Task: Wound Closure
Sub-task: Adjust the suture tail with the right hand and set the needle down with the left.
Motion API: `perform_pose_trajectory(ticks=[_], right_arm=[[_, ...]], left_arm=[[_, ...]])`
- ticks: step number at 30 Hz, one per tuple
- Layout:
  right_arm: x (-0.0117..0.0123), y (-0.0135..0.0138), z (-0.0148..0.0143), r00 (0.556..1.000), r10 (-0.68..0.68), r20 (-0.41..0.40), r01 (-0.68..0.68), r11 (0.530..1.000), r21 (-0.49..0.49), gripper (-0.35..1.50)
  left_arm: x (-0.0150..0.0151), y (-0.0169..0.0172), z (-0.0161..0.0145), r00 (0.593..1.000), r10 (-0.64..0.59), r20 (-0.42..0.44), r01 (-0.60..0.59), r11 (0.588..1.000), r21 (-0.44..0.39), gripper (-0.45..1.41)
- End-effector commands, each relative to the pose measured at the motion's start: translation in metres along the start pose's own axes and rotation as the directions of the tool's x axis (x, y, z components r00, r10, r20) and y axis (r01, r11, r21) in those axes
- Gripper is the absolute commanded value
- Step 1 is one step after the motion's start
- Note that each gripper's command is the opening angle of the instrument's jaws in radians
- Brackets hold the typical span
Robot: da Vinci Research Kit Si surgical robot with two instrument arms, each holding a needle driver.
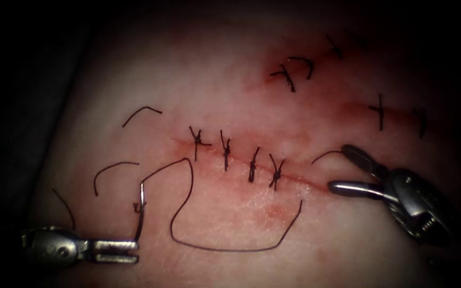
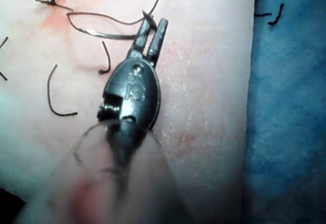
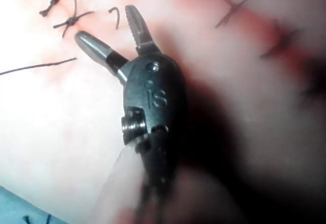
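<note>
Across the endoscope view, the tissue (image 1: pixel 230 80) lay pale and reddened, with the cut (image 1: pixel 294 178) running from centre left down toward the right. Four knotted stitches (image 1: pixel 225 152) crossed the cut, and further stitches (image 1: pixel 380 112) sat on other red lines toward the upper right. Red fluid (image 1: pixel 273 210) stained the surface below the right end of the cut.

At the right end of the cut, the right tool (image 1: pixel 342 170) stood with its jaws spread wide and nothing between them; the right wrist view confirmed the spread jaws of the right tool (image 3: pixel 109 30) just beside the last stitch.

Below the cut and to its left, the left tool (image 1: pixel 132 250) held the needle (image 1: pixel 141 213) near one end of its curve, jaws clamped on it. The needle rose from the jaws above the surface; it did not appear to be in the tissue.

The thread (image 1: pixel 225 248) ran from the needle in a wide loop below the cut and its far end lay free on the surface below the cut's right part.

Loose cut ends of thread (image 1: pixel 113 170) lay on the tissue at left.
</note>
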Motion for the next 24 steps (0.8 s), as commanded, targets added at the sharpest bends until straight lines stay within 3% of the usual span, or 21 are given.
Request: perform_pose_trajectory(ticks=[1,6,8,16,24], right_arm=[[-0.0003,-0.0001,0.0013,1.0,0.006,-0.004,-0.006,1.0,-0.003,0.91],[0.0007,-0.0002,0.0021,1.0,0.017,-0.01,-0.017,1.0,-0.012,0.84],[0.0011,-0.0003,0.0022,1.0,0.004,-0.008,-0.004,1.0,-0.015,-0.35],[0.0012,0.0006,0.0027,1.0,-0.006,0.008,0.007,0.998,-0.06,-0.35],[0.0026,0.0018,0.0053,0.999,-0.011,0.045,0.013,0.998,-0.062,-0.35]], left_arm=[[-0.0007,0.0003,0.0007,1.0,-0.006,-0.002,0.006,1.0,-0.002,-0.45],[-0.0008,0.0003,0.0007,1.0,-0.006,-0.002,0.006,1.0,-0.002,-0.45],[-0.0008,0.0004,0.0006,1.0,-0.011,-0.002,0.011,1.0,-0.002,-0.45],[-0.0008,0.0005,0.0006,1.0,-0.015,-0.002,0.015,1.0,-0.001,-0.45],[-0.0011,0.0013,0.0007,1.0,-0.006,0.004,0.006,1.0,-0.027,-0.45]])
